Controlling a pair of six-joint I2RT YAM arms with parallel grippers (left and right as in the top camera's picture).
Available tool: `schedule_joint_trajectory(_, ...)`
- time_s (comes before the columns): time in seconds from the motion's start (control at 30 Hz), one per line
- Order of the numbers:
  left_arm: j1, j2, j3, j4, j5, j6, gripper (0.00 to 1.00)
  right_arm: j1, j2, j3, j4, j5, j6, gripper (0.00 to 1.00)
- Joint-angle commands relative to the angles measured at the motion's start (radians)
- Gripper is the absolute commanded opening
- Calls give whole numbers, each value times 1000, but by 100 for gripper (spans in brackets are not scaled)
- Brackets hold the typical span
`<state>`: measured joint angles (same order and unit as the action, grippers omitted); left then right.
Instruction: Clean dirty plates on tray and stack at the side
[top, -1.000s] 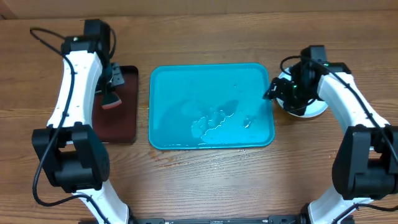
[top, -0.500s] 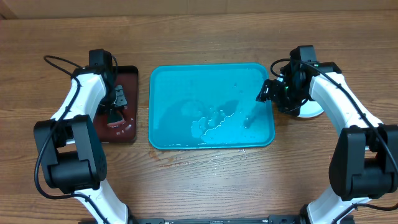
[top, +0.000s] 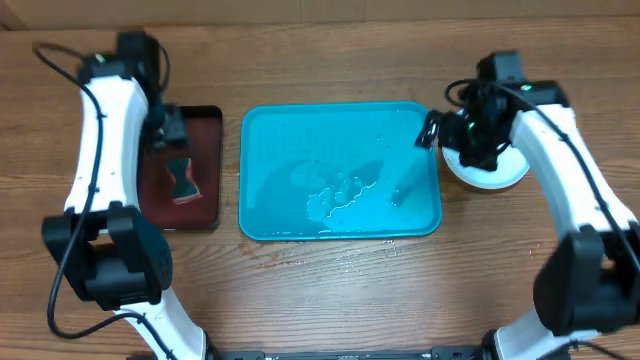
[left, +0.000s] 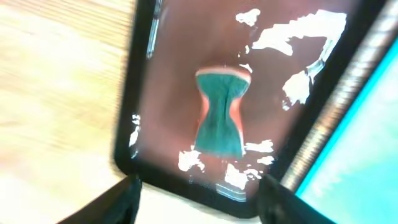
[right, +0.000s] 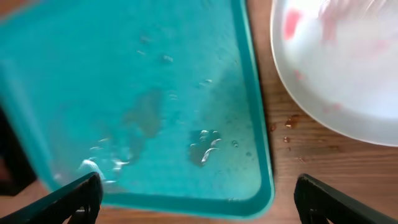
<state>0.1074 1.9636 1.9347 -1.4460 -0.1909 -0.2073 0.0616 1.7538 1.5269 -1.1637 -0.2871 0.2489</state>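
Observation:
The turquoise tray (top: 290, 130) lies mid-table, wet, with no plate on it. A white plate (top: 497, 178) rests on the wood just right of the tray, partly under my right arm; in the right wrist view the plate (right: 348, 68) shows faint red smears. My right gripper (top: 433, 133) hovers over the tray's right rim (right: 258, 155), and this gripper (right: 199, 208) is wide open and empty. My left gripper (top: 167, 128) hangs above the black tray (top: 205, 120). That gripper (left: 199, 211) is open with nothing between its fingers.
A green and red hourglass-shaped sponge (left: 221, 118) lies inside the black tray (left: 140, 93), among shiny wet patches; it is also seen in the overhead view, sponge (top: 182, 181). Water puddles (top: 345, 193) sit on the turquoise tray. Bare wood table (top: 320, 290) runs along the front.
My left gripper has opened, let the sponge go onto the black tray and risen away from it. My right gripper has opened wider beside the white plate.

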Motion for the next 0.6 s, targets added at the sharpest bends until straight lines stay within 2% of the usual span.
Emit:
schedule_joint_trajectory(0.0, -39, -16, 223, -109, 57, 2, 64, 3, -124, 141, -58, 6, -48, 100)
schedule_joint_trajectory(0.03, -50, -16, 292, -149, 89, 2, 95, 3, -144, 177, -85, 6, -48, 100)
schedule_joint_trajectory(0.07, -61, -16, 351, -178, 123, 1, 100, 3, -167, 220, -119, 6, -48, 100)
schedule_joint_trajectory(0.17, -87, -16, 462, -206, 222, 2, 100, 3, -224, 337, -217, 5, -48, 100)
schedule_joint_trajectory(0.3, -109, -16, 500, -186, 342, 2, 100, 3, -309, 485, -374, 5, -47, 100)
schedule_joint_trajectory(0.4, -113, -15, 493, -186, 341, 2, 100, 4, -380, 533, -439, -23, -28, 100)
schedule_joint_trajectory(0.57, -113, -15, 489, -187, 341, 2, 100, 3, -483, 534, -441, -55, -29, 100)
